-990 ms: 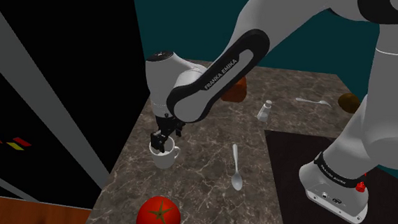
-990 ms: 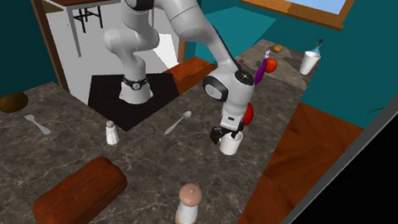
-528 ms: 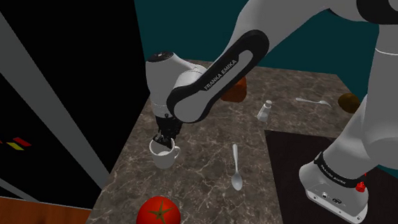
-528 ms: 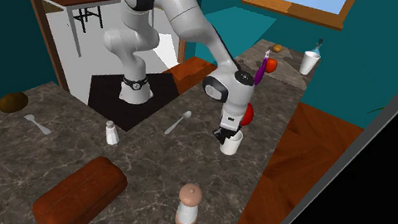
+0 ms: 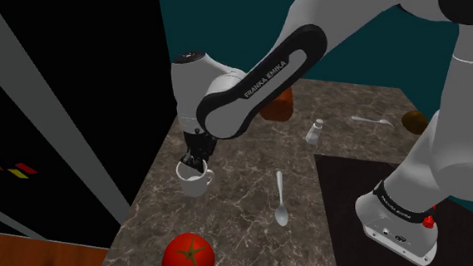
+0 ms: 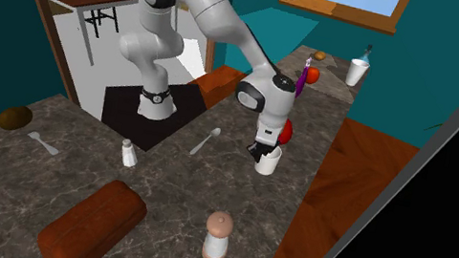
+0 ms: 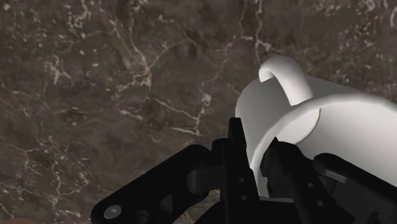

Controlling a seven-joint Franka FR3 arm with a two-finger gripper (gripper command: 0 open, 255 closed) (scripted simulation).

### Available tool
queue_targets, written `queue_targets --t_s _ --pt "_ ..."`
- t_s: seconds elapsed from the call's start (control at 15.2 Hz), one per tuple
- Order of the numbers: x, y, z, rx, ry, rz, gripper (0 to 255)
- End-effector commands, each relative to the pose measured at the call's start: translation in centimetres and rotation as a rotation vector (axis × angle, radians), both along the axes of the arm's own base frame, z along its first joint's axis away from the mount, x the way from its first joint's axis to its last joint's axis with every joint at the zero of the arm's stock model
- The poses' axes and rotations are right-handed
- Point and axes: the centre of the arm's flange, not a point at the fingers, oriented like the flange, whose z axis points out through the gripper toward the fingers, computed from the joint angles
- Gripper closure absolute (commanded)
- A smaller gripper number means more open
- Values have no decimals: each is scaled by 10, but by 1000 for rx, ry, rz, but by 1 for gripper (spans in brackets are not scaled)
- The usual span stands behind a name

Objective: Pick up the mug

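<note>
A white mug stands near the dark marble counter's edge at the shoulder view's left. My black gripper comes down from above and is shut on the mug's rim, one finger inside the cup and one outside. In the wrist view the mug has its wall clasped between the fingertips, with its handle pointing away from the gripper. The second exterior view shows the mug under the gripper, in front of a red tomato.
A tomato lies near the counter's front corner and a spoon lies beside the mug. A shaker, a brown loaf, a fork and a potato sit farther back. A pepper mill stands near the counter edge.
The fingers closed on the mug's rim a second ago and have stayed shut. The wrist has since risen slightly, and the mug with it.
</note>
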Motion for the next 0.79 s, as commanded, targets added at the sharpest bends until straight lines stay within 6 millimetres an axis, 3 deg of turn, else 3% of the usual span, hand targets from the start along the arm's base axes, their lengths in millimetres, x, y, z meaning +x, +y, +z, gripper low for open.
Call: queue_targets --t_s 0.0,0.59,0.73 --pt "0 0 10 0 0 0 255" --pt "0 0 58 0 0 0 255" --pt "0 0 58 0 0 0 255"
